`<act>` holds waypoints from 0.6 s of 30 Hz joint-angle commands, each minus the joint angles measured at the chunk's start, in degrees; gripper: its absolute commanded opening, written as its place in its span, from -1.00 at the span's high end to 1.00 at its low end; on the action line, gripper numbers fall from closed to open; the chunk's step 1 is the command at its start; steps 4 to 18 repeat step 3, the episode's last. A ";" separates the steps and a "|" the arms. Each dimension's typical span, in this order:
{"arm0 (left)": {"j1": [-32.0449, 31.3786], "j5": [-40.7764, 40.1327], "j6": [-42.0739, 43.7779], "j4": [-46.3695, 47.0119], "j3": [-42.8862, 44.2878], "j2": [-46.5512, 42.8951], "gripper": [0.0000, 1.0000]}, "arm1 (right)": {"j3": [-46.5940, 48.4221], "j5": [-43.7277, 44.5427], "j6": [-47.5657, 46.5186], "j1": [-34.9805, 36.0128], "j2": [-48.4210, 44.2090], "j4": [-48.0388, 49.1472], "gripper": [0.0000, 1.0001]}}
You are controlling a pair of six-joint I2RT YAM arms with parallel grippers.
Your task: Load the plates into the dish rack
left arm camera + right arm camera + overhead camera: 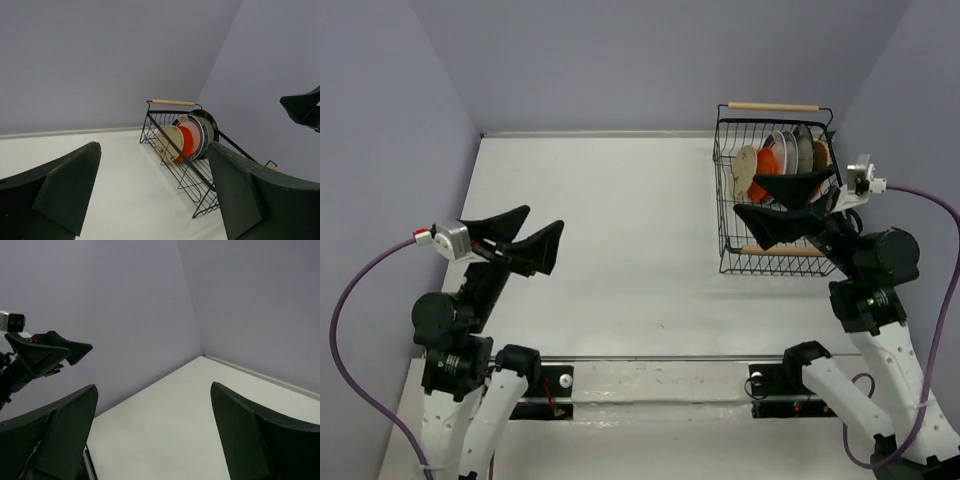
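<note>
Top external: several visible plates [782, 150] in one dish rack [770, 262].

Right hand [152, 389] is spread wide, one dark finger [62, 432] in the lower left and the other in the lower right, nothing between them. White worktop [170, 425] runs back to a corner of purple walls [115, 295]. The other arm's hand [52, 351] pokes in at upper left, with a small white block [12, 320] above it.

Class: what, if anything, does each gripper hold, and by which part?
Nothing: left gripper and right gripper are both open and empty; the plates stand in the dish rack.
</note>
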 commanded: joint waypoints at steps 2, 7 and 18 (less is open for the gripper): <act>0.27 4.93 -0.44 3.20 3.54 3.16 -0.98 | -2.51 -1.69 1.75 0.16 1.51 -0.03 -0.99; 0.27 5.10 -0.53 3.19 3.28 3.34 -0.98 | -2.60 -2.04 2.54 0.16 2.04 -0.03 -0.99; 0.27 5.10 -0.53 3.19 3.28 3.34 -0.98 | -2.60 -2.04 2.54 0.16 2.04 -0.03 -0.99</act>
